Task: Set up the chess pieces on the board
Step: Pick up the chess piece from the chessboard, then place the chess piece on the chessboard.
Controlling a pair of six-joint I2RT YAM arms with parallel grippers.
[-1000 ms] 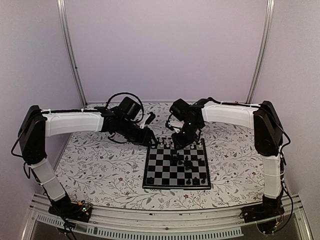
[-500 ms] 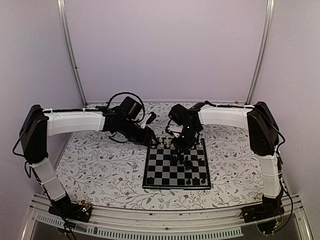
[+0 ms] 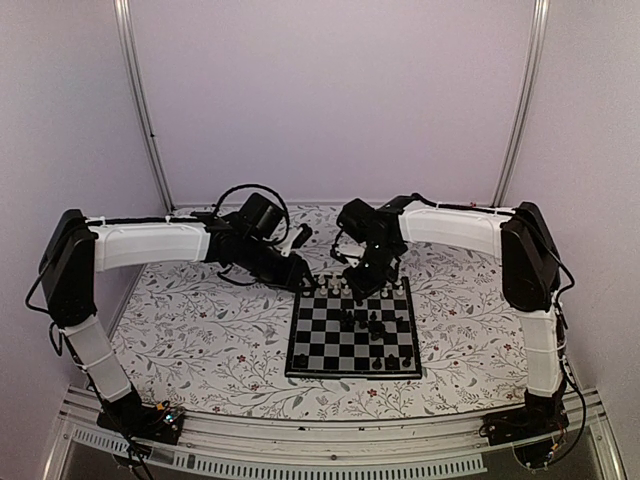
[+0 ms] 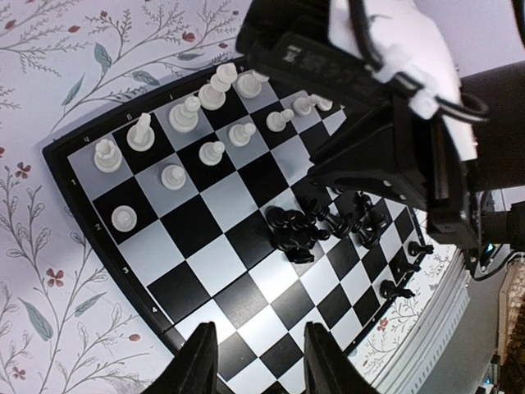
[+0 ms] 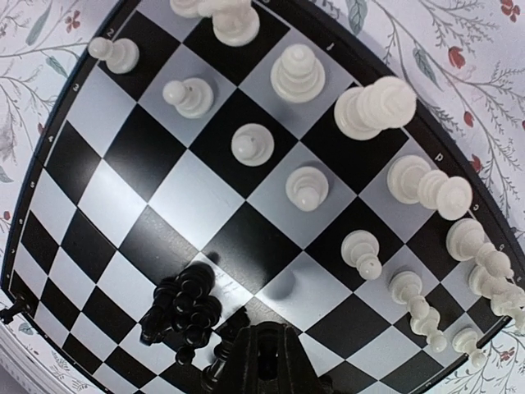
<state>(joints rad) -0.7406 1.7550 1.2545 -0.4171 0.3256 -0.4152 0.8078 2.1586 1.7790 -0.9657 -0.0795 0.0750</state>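
Observation:
The board (image 3: 320, 350) lies on the floral cover. White chess pieces (image 3: 340, 288) stand in its two far rows. Black pieces (image 3: 362, 322) are bunched near the middle, with a few more (image 3: 385, 362) on the near row. My right gripper (image 3: 358, 290) hangs over the far part of the board. In the right wrist view it (image 5: 264, 361) is shut beside the black cluster (image 5: 180, 312); whether anything sits between the fingers is hidden. My left gripper (image 4: 262, 361) is open and empty above the board's left edge (image 4: 82, 238).
The right arm (image 4: 385, 156) looms over the board's far right in the left wrist view, above the white rows (image 4: 189, 115). Floral cover (image 3: 200, 330) surrounds the board. A white frame rail (image 3: 300, 440) runs along the near edge.
My right gripper's fingers have closed over the far rows. The left arm has not moved.

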